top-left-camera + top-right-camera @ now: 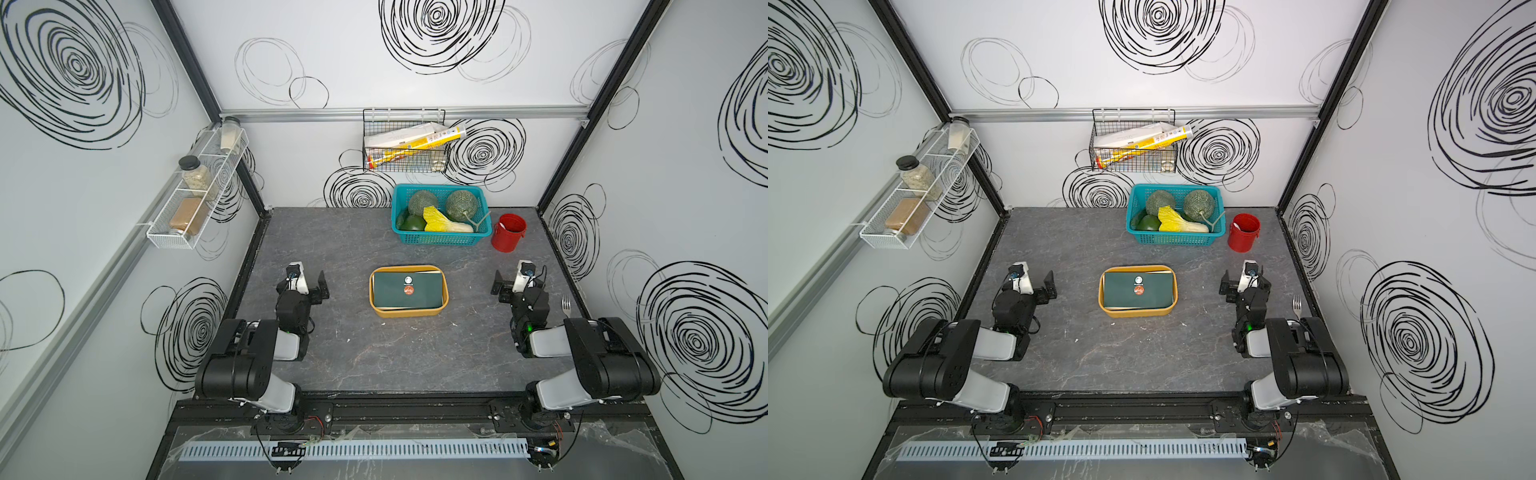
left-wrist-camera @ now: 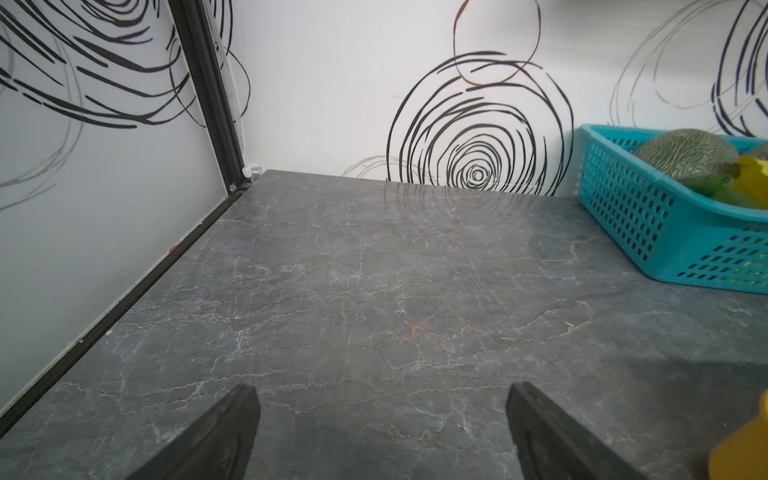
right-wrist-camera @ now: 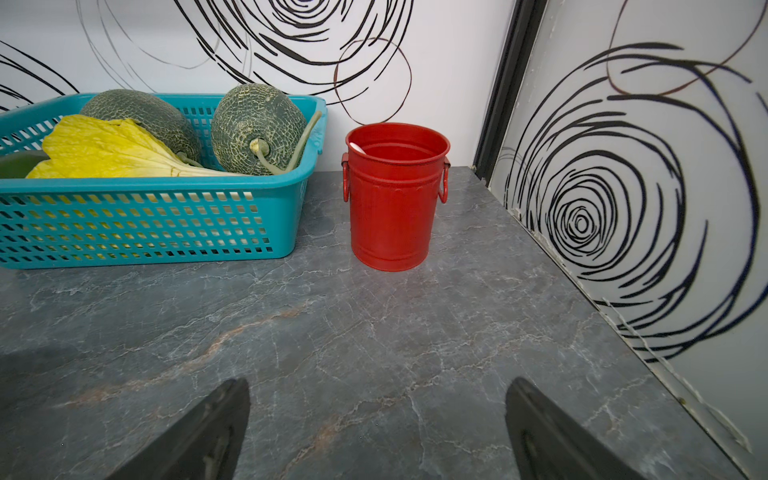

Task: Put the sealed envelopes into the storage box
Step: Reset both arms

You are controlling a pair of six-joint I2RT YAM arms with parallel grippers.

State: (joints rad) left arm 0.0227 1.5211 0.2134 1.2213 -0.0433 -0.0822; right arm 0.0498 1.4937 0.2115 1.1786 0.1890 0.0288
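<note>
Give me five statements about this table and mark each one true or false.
1. A dark green envelope lies on top in the storage box. True.
2. Both grippers are shut on envelopes. False: the left gripper and right gripper stand open and empty.
3. The red cup stands beside the teal basket. True.
4. The teal basket holds envelopes. False: it holds melons and other produce.
5. The fork lies against the red cup. False: it lies apart from the cup, by the right arm.
</note>
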